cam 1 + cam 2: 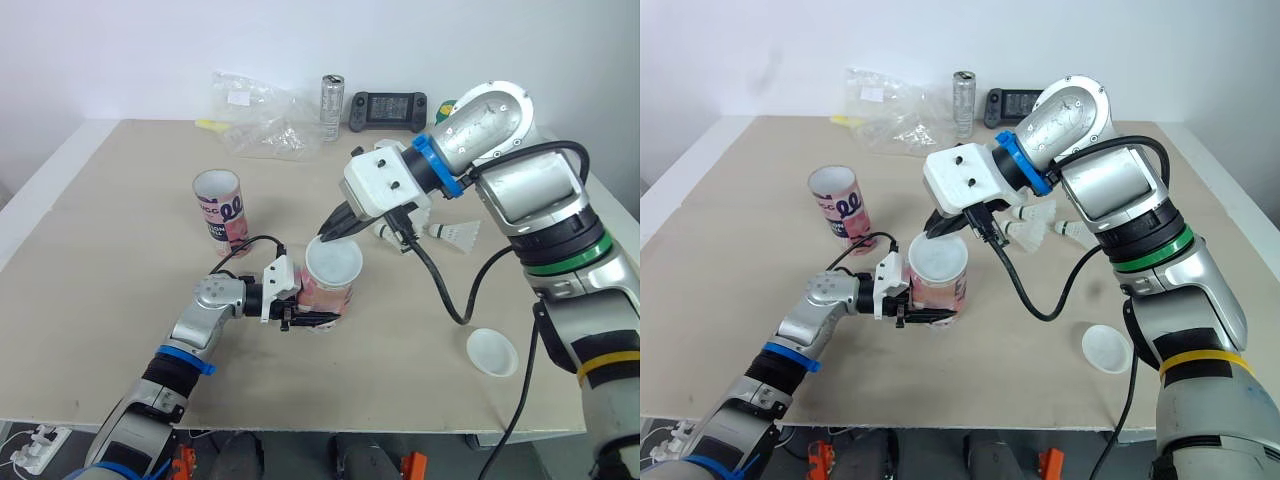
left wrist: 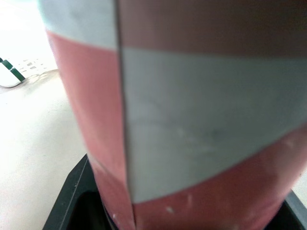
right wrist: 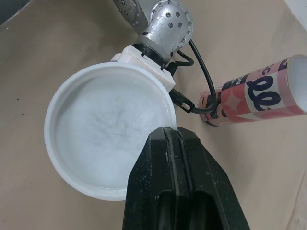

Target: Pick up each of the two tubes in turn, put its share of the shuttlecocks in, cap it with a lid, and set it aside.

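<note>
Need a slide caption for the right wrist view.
Right end effector pinches the white lid atop the held tube; second tube stands nearby.

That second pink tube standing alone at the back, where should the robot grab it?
Around its round wall, low down, coming in level from the side. The second tube stands upright with its mouth open upward, so a side grip leaves the top free; the left gripper holds the nearer tube likewise.

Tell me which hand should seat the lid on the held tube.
Right. The right hand pinches the lid by its rim directly atop the tube, while the left hand is clamped around the tube's lower part, steadying it.
</note>
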`<state>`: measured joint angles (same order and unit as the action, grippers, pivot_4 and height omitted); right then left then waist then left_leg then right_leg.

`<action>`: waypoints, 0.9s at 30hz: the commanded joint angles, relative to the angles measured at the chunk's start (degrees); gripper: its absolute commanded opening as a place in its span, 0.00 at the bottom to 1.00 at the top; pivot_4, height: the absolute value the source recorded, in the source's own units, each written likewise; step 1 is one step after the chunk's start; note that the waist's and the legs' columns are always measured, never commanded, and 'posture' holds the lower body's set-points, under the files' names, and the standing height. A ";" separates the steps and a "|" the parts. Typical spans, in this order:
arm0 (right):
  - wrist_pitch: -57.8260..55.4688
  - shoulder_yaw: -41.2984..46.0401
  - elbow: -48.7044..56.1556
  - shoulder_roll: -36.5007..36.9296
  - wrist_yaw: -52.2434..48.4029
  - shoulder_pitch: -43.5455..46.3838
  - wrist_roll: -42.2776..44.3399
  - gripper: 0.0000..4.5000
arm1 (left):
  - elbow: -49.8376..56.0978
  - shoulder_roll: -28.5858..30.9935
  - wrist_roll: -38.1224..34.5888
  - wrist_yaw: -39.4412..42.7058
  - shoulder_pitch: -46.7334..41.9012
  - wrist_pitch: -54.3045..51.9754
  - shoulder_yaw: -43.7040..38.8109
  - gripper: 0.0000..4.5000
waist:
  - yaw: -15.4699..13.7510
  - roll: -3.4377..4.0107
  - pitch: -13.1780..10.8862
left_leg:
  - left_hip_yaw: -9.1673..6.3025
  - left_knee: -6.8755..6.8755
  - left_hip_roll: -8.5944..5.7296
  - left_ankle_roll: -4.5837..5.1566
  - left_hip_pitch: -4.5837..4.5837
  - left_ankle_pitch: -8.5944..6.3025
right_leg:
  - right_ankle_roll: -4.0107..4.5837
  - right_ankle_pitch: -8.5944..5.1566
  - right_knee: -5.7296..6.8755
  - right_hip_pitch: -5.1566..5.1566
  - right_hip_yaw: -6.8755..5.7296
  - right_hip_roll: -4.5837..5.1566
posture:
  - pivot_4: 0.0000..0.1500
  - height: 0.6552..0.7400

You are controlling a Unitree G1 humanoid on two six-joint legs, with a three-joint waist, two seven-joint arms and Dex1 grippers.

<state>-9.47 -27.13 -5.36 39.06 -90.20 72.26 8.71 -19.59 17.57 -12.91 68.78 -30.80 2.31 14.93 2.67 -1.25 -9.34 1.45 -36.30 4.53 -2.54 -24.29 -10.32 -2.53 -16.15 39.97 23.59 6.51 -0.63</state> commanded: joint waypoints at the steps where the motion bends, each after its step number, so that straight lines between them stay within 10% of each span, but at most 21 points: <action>1: 0.43 -0.78 2.58 2.23 -2.30 -0.28 1.35 0.01 | -2.20 1.42 2.34 -0.67 1.60 -1.47 0.77 0.55 | 0.00 0.00 0.00 | 0.00 0.00 0.00 0.00 0.00 0.00 | 0.00 0.00 0.00 0.00 0.00 0.00 | 1.00 0.81; 27: 7.19 3.31 -3.09 -3.48 -0.15 3.05 -4.38 0.01 | -1.75 1.60 1.47 -1.42 1.91 -2.87 0.12 0.55 | 0.06 0.00 -0.01 | 0.03 -0.01 0.05 -0.05 0.06 -0.09 | 0.07 -0.01 0.00 -0.01 -0.01 -0.02 | 1.00 0.81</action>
<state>-2.19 -26.05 -8.64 35.66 -89.79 73.81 3.56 -18.77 17.85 -13.95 68.05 -29.97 0.76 14.36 2.73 -1.26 -9.35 1.48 -36.31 4.58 -2.58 -24.23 -10.41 -2.46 -16.17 39.96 23.57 6.50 -0.65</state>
